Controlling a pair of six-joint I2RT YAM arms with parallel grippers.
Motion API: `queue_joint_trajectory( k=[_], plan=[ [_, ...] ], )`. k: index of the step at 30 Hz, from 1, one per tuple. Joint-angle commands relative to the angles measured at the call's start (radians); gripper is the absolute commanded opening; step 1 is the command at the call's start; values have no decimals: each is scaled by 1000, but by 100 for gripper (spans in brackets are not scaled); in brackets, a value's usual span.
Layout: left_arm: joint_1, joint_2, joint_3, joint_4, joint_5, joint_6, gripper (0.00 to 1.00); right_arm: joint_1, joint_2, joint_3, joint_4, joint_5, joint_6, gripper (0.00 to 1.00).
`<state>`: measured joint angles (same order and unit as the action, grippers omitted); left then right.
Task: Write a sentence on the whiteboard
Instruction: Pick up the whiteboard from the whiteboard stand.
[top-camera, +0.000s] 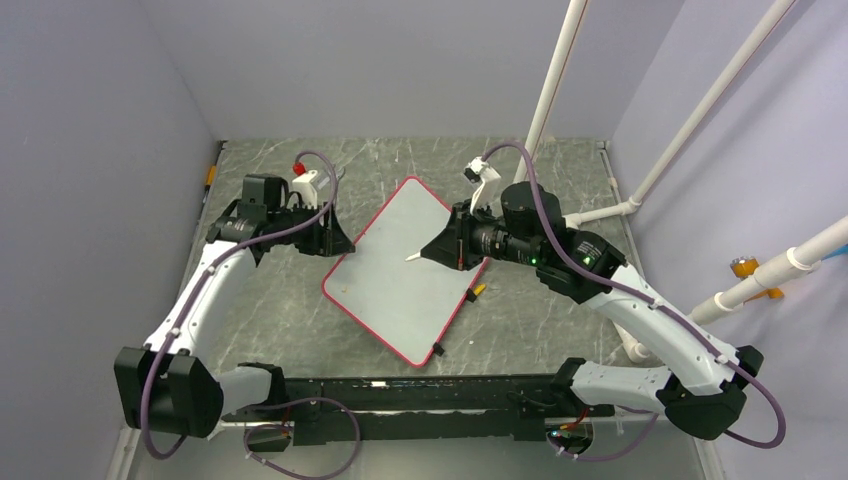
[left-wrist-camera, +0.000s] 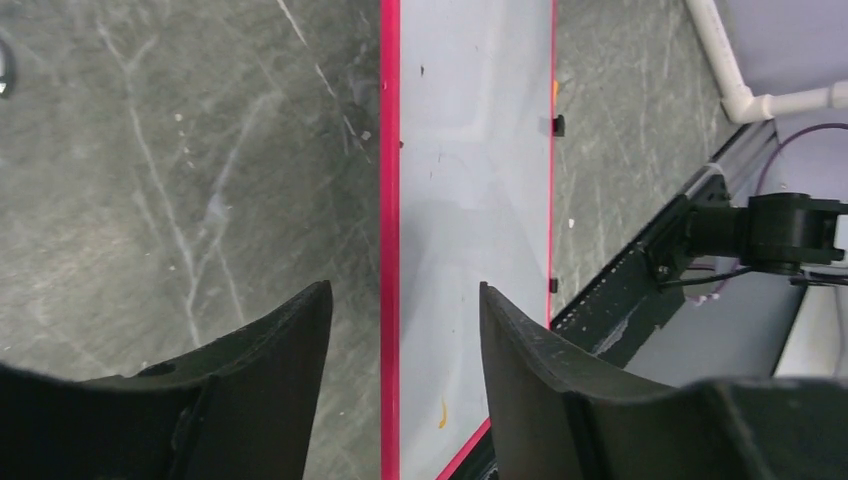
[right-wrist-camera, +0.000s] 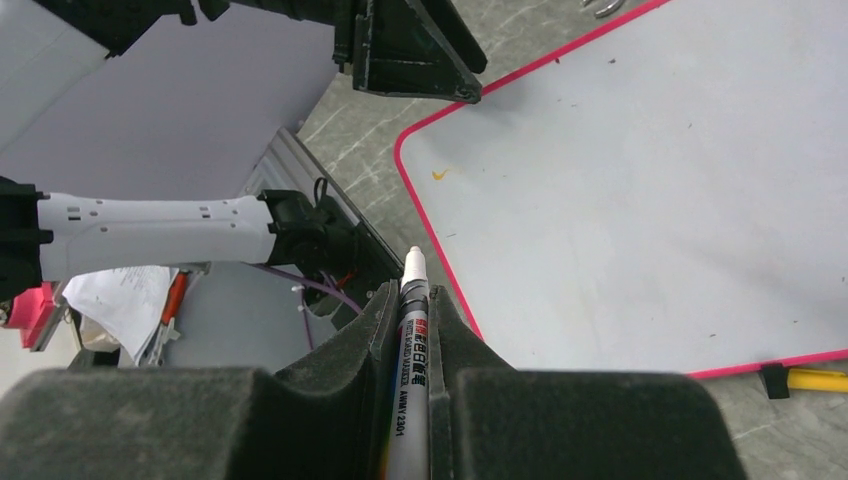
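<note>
The whiteboard (top-camera: 395, 295) lay askew on the counter (top-camera: 300, 320) between both arms. The right claw (top-camera: 432, 252), clamped on a marker (right-wrist-camera: 412, 330), hung over its right side, tip pointing left toward the board's middle. The left claw (left-wrist-camera: 402, 295) stood apart astride the left frame.

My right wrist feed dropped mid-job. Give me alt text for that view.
The right gripper is shut on a white marker pen, tip pointing away, beside a large white rectangular board with a red-pink frame. The board is nearly blank, with a small orange mark near its rounded corner; the left gripper hangs at its far edge.
</note>
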<state>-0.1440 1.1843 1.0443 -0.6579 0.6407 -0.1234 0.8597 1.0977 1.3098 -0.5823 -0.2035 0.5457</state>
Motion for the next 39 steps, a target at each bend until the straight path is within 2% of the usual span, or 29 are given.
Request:
queue_joint_trajectory(
  k=[1, 9, 16, 24, 31, 35, 39],
  plan=[
    [14, 39, -2, 68, 100, -31, 57, -2, -25, -9, 25, -28, -6, 0],
    [21, 124, 14, 62, 131, -20, 40, -2, -32, -18, 26, -30, -7, 0],
    [21, 165, 34, 51, 169, -27, 40, -1, -38, -40, 29, -34, -7, 0],
    [21, 193, 36, 59, 234, -27, 27, -2, -54, -62, 33, -32, -4, 0],
    [20, 219, 41, 71, 313, -30, 24, -2, -67, -76, 37, -33, 1, 0],
    [16, 242, 58, 68, 338, -25, 18, -2, -76, -83, 42, -28, 5, 0],
    [11, 265, 95, 37, 340, -5, 6, -2, -89, -93, 55, -24, 8, 0]
  ],
)
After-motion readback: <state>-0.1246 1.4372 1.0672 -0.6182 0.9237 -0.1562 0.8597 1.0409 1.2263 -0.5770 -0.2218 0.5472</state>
